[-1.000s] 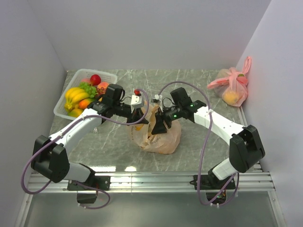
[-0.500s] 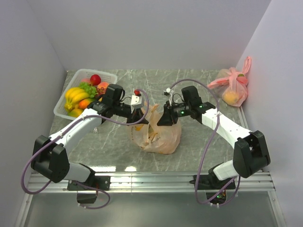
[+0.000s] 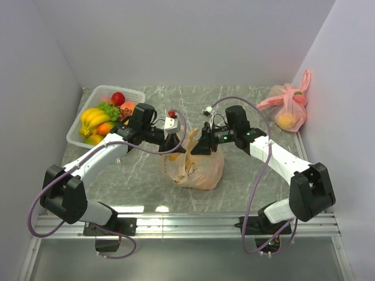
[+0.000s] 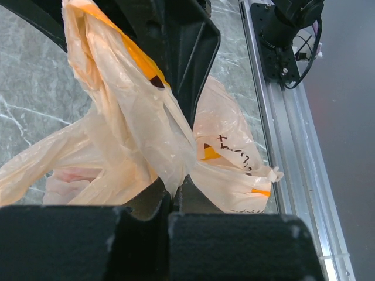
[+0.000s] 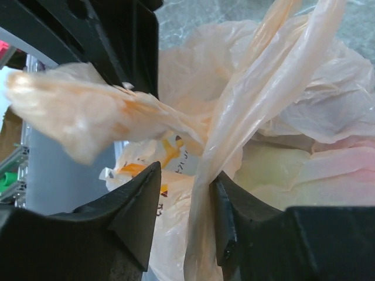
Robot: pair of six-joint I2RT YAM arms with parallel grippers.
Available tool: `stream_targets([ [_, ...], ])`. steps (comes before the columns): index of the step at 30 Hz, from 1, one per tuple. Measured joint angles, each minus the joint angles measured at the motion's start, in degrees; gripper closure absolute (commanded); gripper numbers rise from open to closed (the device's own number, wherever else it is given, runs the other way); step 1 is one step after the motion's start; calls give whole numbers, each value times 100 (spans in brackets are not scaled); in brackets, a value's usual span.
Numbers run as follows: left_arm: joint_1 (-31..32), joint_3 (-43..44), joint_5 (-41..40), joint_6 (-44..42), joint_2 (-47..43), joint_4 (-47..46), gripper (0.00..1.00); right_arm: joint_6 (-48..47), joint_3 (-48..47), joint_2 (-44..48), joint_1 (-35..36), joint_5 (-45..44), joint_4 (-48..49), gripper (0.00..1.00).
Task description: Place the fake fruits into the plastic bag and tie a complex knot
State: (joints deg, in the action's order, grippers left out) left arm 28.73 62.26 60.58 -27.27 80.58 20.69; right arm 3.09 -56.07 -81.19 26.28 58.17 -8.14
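The peach-orange plastic bag (image 3: 196, 170) sits mid-table with fake fruits showing dimly through its film (image 5: 293, 167). More fake fruits (image 3: 101, 117), bananas, grapes and an apple, lie in the clear basket (image 3: 75, 138) at the back left. My left gripper (image 3: 176, 147) is shut on one bag handle (image 4: 126, 99) and holds it up; its jaws (image 4: 174, 196) pinch the film. My right gripper (image 3: 202, 146) is open at the bag's top. The other handle strip (image 5: 234, 134) runs between its fingers, against one finger (image 5: 225, 199). The handles cross; a knot is not in view.
A tied pink bag (image 3: 288, 108) with a yellow fruit inside lies at the back right by the wall. The aluminium rail (image 3: 187, 222) runs along the near edge. White walls enclose the table on three sides.
My right gripper rose from low against the bag, drew slightly right to the handle's height, and its jaws narrowed somewhat. The left gripper kept its hold and barely shifted.
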Motion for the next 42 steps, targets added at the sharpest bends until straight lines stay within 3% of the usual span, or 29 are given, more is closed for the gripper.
stream_targets([
  [3,24,0,0,7,44,-28,97,61,7,4,13,39,92,57],
  [5,44,0,2,15,61,-37,96,98,7,4,37,42,149,65],
  [8,72,0,2,17,81,-35,94,140,7,4,66,42,186,85],
  [9,74,0,2,17,81,-31,93,168,7,4,70,42,208,96],
  [10,76,0,2,15,81,-26,92,181,7,4,72,42,232,100],
  [12,76,2,-2,-2,81,-4,87,221,7,4,72,44,262,100],
  [14,76,7,-15,-17,81,44,76,219,7,4,74,44,297,100],
  [15,76,17,-37,-39,81,92,65,212,9,4,74,44,302,100],
  [17,42,46,-52,-55,76,190,59,173,20,4,74,44,295,100],
  [18,20,59,-59,-55,68,249,50,151,24,4,74,44,291,100],
  [24,-157,87,-273,-162,-295,710,38,-22,31,4,74,66,249,100],
  [29,-166,87,-437,-205,-678,920,42,-125,31,4,79,131,181,100],
  [32,-173,87,-527,-216,-710,1023,51,-168,31,4,85,151,111,100],
  [37,-192,87,-699,-247,-678,1152,84,-343,28,4,87,184,9,100],
  [39,-192,87,-710,-258,-656,1119,98,-409,28,4,105,214,-44,94],
  [42,-192,94,-688,-92,-590,890,99,-452,28,4,195,256,-55,85],
])
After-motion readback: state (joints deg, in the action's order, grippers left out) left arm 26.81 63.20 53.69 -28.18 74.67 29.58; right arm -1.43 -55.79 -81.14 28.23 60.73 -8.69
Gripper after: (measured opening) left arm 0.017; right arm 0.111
